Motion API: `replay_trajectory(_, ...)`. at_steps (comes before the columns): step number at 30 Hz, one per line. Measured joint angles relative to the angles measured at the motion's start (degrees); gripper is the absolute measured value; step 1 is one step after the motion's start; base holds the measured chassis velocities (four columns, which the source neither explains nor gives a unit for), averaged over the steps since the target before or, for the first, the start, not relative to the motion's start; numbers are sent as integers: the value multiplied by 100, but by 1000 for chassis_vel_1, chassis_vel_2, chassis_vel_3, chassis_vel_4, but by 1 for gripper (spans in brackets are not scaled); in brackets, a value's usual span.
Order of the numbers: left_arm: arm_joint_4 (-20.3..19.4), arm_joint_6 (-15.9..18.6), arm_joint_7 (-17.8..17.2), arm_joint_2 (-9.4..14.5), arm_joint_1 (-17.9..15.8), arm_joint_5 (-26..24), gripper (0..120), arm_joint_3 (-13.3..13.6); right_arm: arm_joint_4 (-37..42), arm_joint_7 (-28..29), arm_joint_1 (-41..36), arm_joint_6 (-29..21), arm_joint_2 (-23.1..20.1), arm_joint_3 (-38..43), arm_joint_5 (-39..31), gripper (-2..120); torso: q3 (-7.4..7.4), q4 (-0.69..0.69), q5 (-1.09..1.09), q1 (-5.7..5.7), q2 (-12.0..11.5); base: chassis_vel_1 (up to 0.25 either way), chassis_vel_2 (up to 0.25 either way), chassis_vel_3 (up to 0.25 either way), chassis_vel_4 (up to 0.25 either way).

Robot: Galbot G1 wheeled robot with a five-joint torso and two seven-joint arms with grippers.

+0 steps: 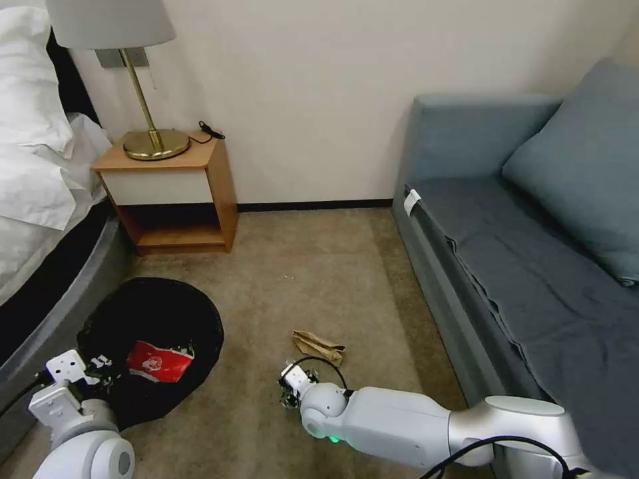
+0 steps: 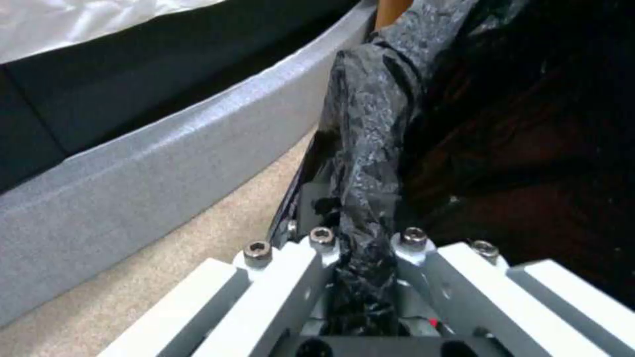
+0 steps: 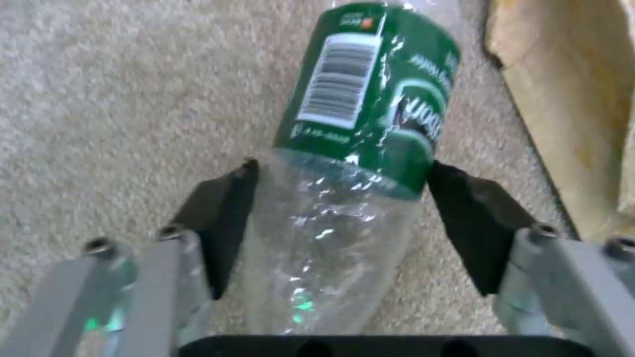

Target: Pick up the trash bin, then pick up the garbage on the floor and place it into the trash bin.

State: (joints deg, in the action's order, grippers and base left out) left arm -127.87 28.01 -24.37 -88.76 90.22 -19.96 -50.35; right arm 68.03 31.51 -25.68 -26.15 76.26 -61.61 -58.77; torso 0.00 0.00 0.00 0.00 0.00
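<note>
The trash bin (image 1: 153, 313), round and black with a black liner (image 2: 370, 148), is tilted beside the bed. My left gripper (image 1: 100, 372) is shut on its near rim and liner (image 2: 364, 277). A red-and-white wrapper (image 1: 158, 361) lies inside the bin. My right gripper (image 1: 291, 392) is down at the carpet, its black pads (image 3: 225, 223) closing on both sides of a clear bottle with a green label (image 3: 370, 99). A tan paper scrap (image 1: 318, 346) lies on the floor just beyond that gripper, and it is next to the bottle in the right wrist view (image 3: 569, 99).
The bed (image 1: 40, 199) with its grey frame (image 2: 132, 163) runs along the left, close to the bin. A wooden nightstand (image 1: 180, 199) with a brass lamp (image 1: 148, 143) stands at the back wall. A blue-grey sofa (image 1: 532, 266) lines the right. Open carpet (image 1: 313, 273) lies between.
</note>
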Motion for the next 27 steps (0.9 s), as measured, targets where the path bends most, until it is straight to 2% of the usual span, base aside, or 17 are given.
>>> replay_trajectory(1, 5, -6, 0, -1, -2, 1, 2, 3, -7, -6, 0, 8, -1, -3, 8, 60, 0, 0, 0, 0, 0, 0, 0, 0, 0)
replay_trajectory(2, 5, -6, 0, -1, -2, 1, 2, 3, -7, -6, 0, 8, -1, -3, 8, 60, 0, 0, 0, 0, 0, 0, 0, 0, 0)
replay_trajectory(6, 13, -14, 0, -2, -8, 9, 2, 8, -20, -25, -4, 48, -8, -11, 35, 41, 0, 0, 0, 0, 0, 0, 0, 0, 0)
replay_trajectory(16, 21, -13, 0, -1, -33, 19, 2, 22, 170, -43, 55, 70, -106, -12, 37, 17, 0, 0, 0, 0, 0, 0, 0, 0, 0)
replay_trajectory(22, 48, -7, 0, 2, -43, 21, 2, 23, 546, -7, 151, 71, -300, 57, 9, 15, 0, 1, 1, 0, 0, 0, 0, 0, 0)
replay_trajectory(26, 68, -3, 1, 12, -43, 21, 2, 29, 1121, 74, 426, 30, -801, 245, -79, 15, 0, 2, 2, 0, 0, 0, 0, 0, 0)
replay_trajectory(27, 68, -3, 1, 12, -43, 21, 2, 29, 1121, 74, 426, 30, -801, 245, -79, 15, 0, 2, 2, 0, 0, 0, 0, 0, 0)
